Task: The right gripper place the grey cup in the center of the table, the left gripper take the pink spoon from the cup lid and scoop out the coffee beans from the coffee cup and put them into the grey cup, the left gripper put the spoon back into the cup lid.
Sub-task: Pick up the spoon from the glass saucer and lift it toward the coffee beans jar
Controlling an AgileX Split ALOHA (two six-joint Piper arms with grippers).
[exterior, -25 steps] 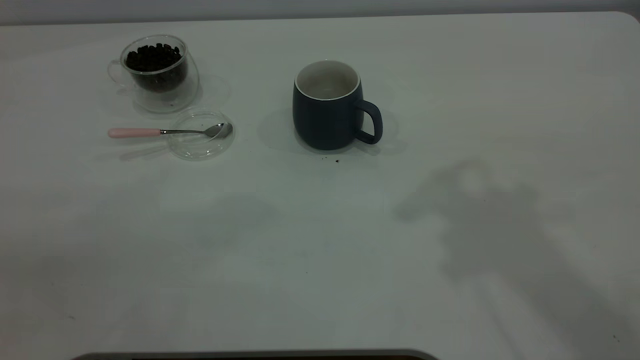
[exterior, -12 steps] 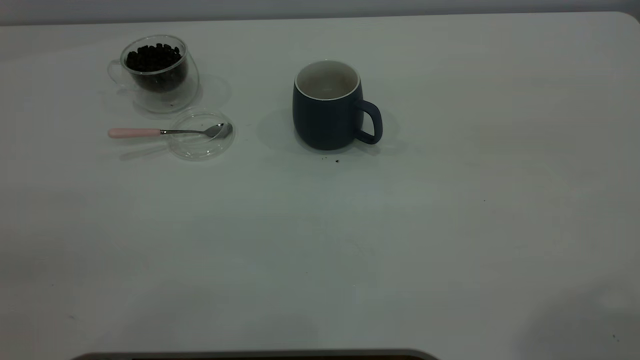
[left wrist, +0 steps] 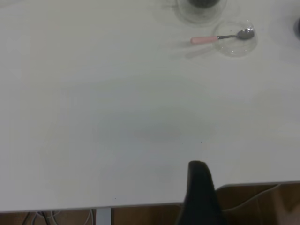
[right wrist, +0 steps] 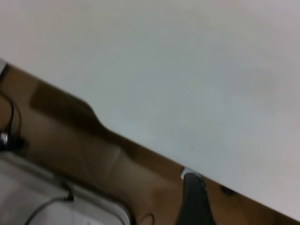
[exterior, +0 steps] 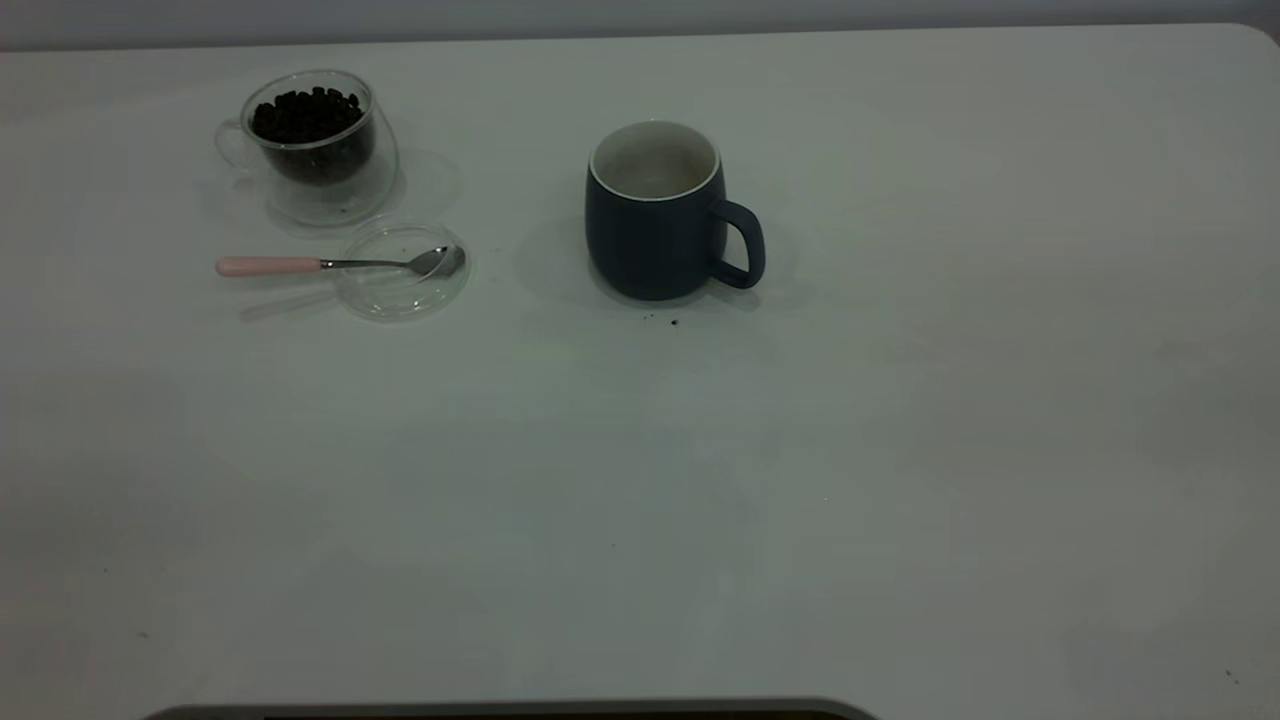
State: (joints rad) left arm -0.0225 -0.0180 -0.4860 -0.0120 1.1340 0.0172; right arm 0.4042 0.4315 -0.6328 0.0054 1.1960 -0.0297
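Observation:
The grey cup [exterior: 655, 235] stands upright near the middle of the table [exterior: 900, 450], handle to the right; no beans show in the part of its white inside that is visible. The coffee cup [exterior: 315, 145] with coffee beans [exterior: 305, 112] stands at the back left. The cup lid [exterior: 400, 290] lies in front of it. The pink spoon [exterior: 300, 265] rests with its bowl in the lid and its handle pointing left. Neither arm shows in the exterior view. The left gripper [left wrist: 199, 187] hangs at the table's near edge, far from the spoon [left wrist: 211, 39]. The right gripper [right wrist: 194, 197] is off the table's edge.
A few dark specks [exterior: 673, 322] lie on the table just in front of the grey cup. In the right wrist view the table's edge [right wrist: 140, 140] runs diagonally, with brown floor and cables below it.
The arm shadow on the right half of the table has slid toward the front right corner and gone. The cups, lid and spoon have not moved.

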